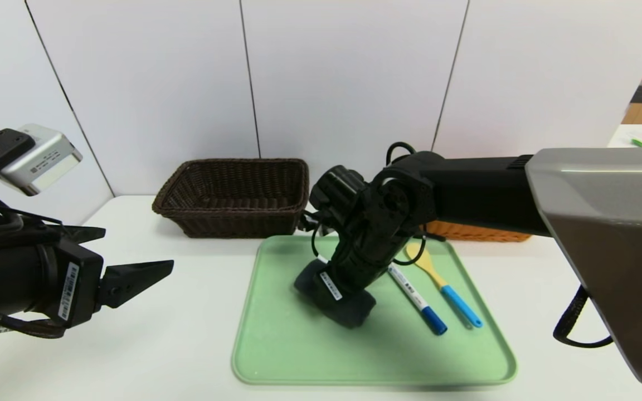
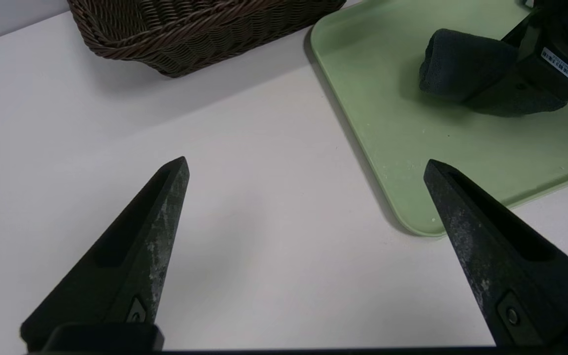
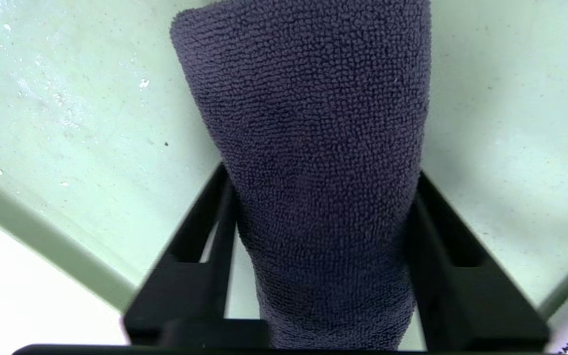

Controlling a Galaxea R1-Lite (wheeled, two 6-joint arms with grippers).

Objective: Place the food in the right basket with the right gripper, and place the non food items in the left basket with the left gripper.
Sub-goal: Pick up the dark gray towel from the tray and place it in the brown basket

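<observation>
My right gripper (image 1: 329, 301) is down on the green tray (image 1: 276, 356), shut on the rolled dark grey towel (image 3: 308, 123), with one finger pressed against each side of the roll. The towel (image 1: 357, 314) still rests on the tray. A white marker (image 1: 416, 301) with a blue cap and a wooden spoon (image 1: 443, 284) with a blue handle lie to its right. The food is out of view. My left gripper (image 2: 305, 161) hovers open and empty over the table left of the tray. The dark left basket (image 1: 232, 195) stands behind; the orange right basket (image 1: 482, 231) peeks out behind the right arm.
The tray's near left corner (image 2: 427, 222) lies just ahead of the left gripper (image 1: 137, 250). White wall panels close the back of the table. The right arm spans over the tray's back right part and hides most of the orange basket.
</observation>
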